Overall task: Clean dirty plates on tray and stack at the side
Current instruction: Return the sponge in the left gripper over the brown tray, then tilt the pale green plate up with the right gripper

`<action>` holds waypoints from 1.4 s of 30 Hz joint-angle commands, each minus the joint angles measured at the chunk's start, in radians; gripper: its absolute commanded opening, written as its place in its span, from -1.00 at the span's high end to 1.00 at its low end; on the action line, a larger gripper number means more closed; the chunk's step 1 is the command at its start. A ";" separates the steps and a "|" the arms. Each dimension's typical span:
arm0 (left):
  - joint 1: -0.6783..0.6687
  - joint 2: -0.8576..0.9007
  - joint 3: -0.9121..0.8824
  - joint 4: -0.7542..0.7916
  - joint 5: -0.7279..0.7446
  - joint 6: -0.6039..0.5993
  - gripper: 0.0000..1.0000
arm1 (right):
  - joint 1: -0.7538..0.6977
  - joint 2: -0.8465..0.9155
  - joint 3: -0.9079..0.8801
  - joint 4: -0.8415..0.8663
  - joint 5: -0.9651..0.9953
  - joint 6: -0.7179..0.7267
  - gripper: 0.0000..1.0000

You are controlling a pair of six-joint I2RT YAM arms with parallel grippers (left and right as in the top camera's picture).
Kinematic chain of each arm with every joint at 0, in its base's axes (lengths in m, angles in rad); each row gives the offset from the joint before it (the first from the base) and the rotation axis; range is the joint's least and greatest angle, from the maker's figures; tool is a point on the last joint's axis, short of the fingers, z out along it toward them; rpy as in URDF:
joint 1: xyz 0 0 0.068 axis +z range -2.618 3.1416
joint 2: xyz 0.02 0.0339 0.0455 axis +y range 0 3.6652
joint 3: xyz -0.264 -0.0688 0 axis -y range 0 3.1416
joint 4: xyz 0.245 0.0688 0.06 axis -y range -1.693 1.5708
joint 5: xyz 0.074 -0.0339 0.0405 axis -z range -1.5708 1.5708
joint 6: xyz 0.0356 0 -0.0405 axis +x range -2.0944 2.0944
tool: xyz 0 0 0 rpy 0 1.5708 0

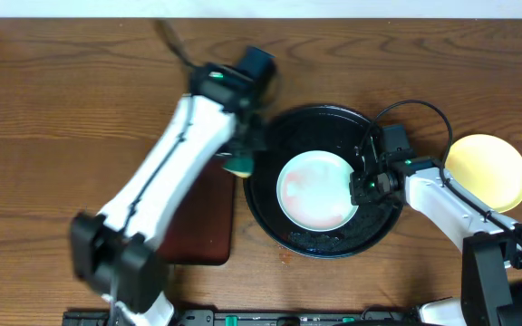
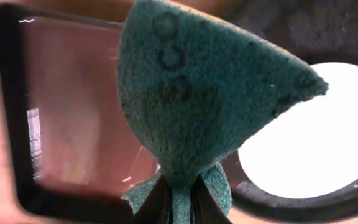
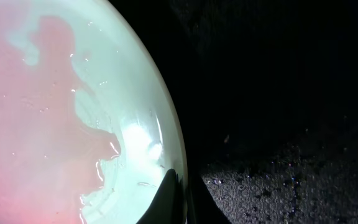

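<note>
A white plate (image 1: 314,190) with a wet pink smear lies in the round black tray (image 1: 383,231). My right gripper (image 1: 362,188) is shut on the plate's right rim; in the right wrist view its fingers (image 3: 180,202) pinch the rim of the plate (image 3: 55,112), with the tray floor (image 3: 291,124) beside. My left gripper (image 1: 241,149) is shut on a green sponge (image 1: 238,166) at the tray's left edge. In the left wrist view the sponge (image 2: 197,93) fills the middle, pinched in the fingers (image 2: 178,205), and the plate (image 2: 316,143) shows at right. A pale yellow plate (image 1: 488,170) lies on the table right of the tray.
A dark-brown rectangular tray (image 1: 202,217) lies left of the black tray, partly under my left arm; it also shows in the left wrist view (image 2: 61,112). Wet specks lie on the black tray's floor near its front rim (image 1: 320,243).
</note>
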 commanded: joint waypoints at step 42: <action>0.272 -0.043 -0.457 0.153 -0.029 0.068 0.74 | 0.817 -0.489 0.130 -0.145 1.217 -0.330 0.98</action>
